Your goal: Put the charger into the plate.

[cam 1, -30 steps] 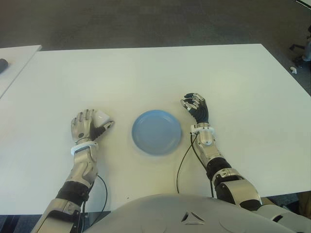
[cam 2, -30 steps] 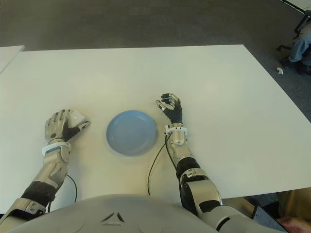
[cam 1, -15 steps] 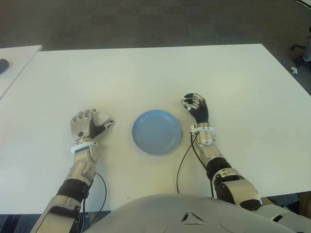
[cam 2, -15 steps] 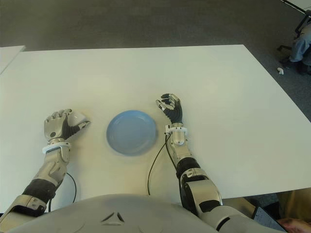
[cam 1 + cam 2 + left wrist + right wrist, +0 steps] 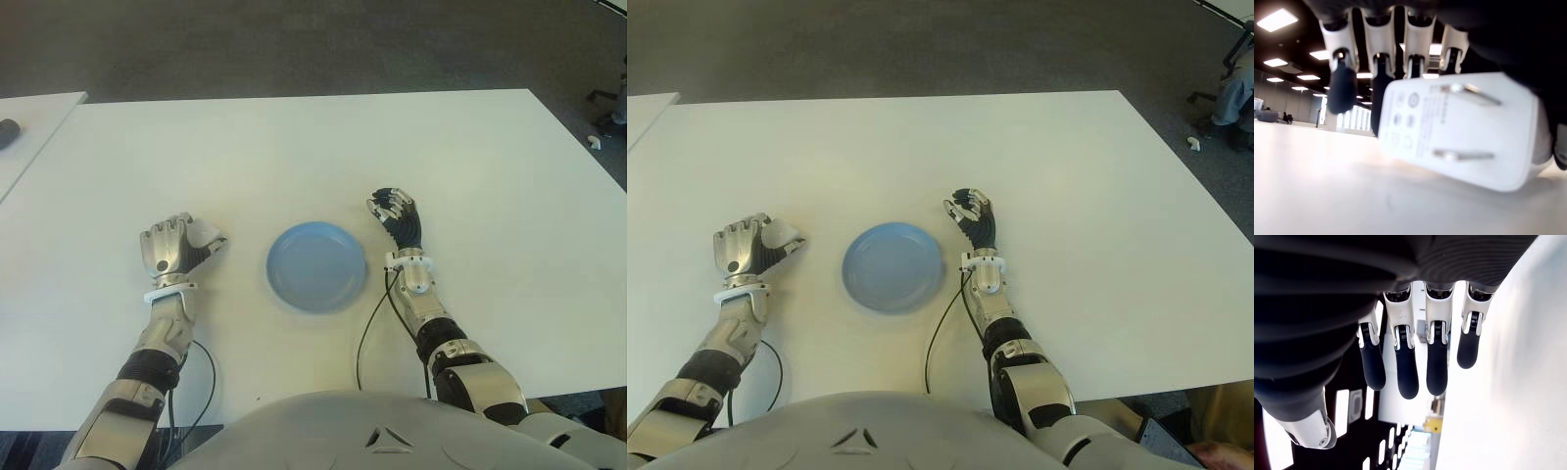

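Left hand [image 5: 168, 251] has the white charger [image 5: 1464, 131] wrapped in its fingers [image 5: 1342, 83].
Blue plate [image 5: 316, 267] sits between both hands on the white table [image 5: 294, 147]; right hand [image 5: 397, 217] beside it, fingers loose, holding nothing.

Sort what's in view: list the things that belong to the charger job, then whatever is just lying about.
Part of the job:
- white charger, grasped in the left hand, left of the plate
- blue plate, nothing in it
- white table

Just lying about:
- right hand, holding nothing, beside the plate on its right
- dark object on the neighbouring table
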{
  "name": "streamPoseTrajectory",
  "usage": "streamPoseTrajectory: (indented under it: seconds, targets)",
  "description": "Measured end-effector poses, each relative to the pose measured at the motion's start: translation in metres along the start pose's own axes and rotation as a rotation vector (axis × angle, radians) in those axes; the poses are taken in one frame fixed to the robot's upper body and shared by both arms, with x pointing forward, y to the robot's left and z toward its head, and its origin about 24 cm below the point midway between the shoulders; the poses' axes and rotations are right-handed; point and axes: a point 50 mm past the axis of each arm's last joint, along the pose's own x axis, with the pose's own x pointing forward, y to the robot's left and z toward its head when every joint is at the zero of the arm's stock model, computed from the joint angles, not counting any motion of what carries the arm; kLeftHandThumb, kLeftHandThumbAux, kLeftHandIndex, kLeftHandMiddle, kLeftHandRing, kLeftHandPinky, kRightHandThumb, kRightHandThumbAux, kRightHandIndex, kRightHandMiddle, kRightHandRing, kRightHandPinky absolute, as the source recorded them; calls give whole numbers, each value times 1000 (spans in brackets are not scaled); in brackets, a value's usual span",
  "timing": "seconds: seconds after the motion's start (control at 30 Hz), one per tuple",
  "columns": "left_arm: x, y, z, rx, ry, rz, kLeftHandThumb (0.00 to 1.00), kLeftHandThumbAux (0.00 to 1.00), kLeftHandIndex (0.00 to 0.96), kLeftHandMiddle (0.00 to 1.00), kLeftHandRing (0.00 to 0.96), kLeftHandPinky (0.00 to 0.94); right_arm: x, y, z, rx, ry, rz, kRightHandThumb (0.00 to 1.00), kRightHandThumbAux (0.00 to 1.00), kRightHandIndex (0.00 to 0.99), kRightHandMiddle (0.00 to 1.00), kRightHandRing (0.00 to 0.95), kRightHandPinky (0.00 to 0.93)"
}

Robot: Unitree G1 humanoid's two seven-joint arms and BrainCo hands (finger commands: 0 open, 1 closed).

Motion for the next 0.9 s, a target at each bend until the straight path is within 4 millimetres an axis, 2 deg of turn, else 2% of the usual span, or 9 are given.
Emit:
streamPoseTrajectory:
  seconds: [0.53,0.9]
  targets:
    - [-2,5,-5,-99,40,1,754,693,444,873,865,858,0,-2,0,38,6,14,0,641,354,391,327,248]
    - [-19,18,20,-245,29,-40,753,695,444,865,855,848,1,-5,-1,56,9,7,0,624,357,384,310,241]
